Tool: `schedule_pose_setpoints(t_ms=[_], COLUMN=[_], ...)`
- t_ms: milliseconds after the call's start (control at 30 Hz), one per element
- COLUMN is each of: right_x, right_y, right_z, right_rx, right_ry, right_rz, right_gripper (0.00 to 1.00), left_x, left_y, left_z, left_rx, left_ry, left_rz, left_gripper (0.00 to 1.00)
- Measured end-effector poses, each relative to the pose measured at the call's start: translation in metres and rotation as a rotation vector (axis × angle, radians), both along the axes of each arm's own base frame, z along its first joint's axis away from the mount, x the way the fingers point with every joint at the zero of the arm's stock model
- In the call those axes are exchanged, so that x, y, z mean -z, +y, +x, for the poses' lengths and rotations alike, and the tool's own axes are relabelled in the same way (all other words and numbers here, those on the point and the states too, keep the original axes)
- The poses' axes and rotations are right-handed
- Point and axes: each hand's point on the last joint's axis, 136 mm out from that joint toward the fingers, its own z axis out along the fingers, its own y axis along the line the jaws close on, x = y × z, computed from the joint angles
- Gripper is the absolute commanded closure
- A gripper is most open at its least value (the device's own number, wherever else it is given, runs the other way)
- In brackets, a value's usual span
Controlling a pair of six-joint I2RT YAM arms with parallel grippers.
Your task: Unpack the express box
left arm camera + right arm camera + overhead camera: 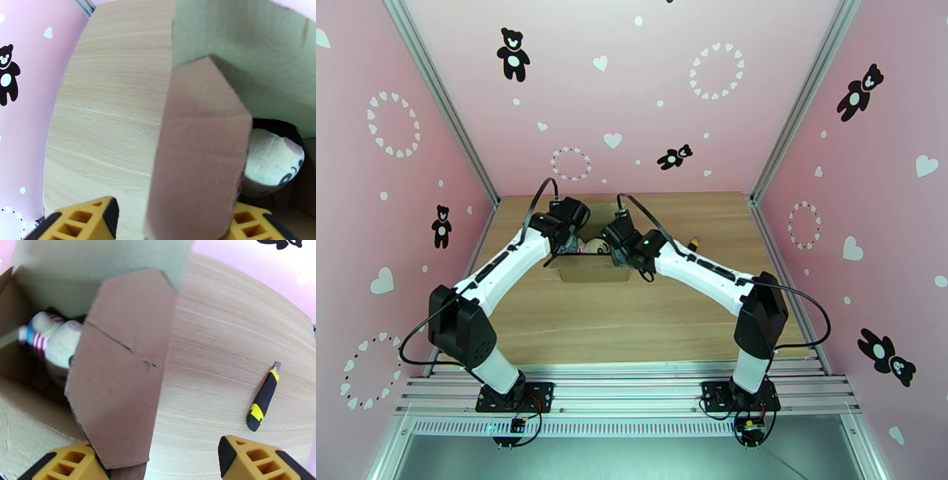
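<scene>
Where the left wrist camera looks past its own claw, the left gripper [166,227] stands spread. Its yellow fingers [81,219] sit at the bottom edge of the frame, and a brown cardboard flap [197,158] rises between them. The flap lies against the finger at lower right, and a strip of wooden table [106,118] shows between it and the finger at lower left.

The right gripper [158,463] is spread as well. A second flap [122,370] stands just beside its lower-left finger, with bare wood between that flap and the finger at lower right.

Both flaps belong to the express box [588,274]. In the top view it sits open-topped at the centre of the table, just above the middle of the frame, with the two arms meeting over it.

Inside lies a plush toy [272,165], white with a dark-ringed eye; the right wrist view shows its red-and-white stripes at the upper left.

A yellow-and-black utility knife [262,398] lies flat on the table at the right of that frame, well apart from the box.

Pink walls [632,79] printed with black bears and white hearts close in the table on three sides.
</scene>
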Motion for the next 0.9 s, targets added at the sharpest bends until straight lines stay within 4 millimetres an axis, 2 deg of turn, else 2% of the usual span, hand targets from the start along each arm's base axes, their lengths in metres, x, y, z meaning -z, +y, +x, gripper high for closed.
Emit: schedule_pose_setpoints(t_ms=[333, 700, 900], right_x=[-0.004, 0.004, 0.01], right_y=[-0.036, -0.041, -0.045], right_z=[0.008, 0.011, 0.011], right_rx=[0.071, 0.085, 0.073], right_ry=[0.025, 0.086, 0.156], right_rz=[0.058, 0.165, 0.329], right_gripper=[0.26, 0.28, 0.3], left_x=[-0.011, -0.019, -0.009], left_y=[0.016, 0.025, 0.043], left_z=[-0.004, -0.016, -0.033], left_rx=[-0.034, -0.053, -0.1], left_ry=[-0.019, -0.041, -0.038], left_rz=[0.0, -0.011, -0.058], left_gripper=[0.35, 0.36, 0.36])
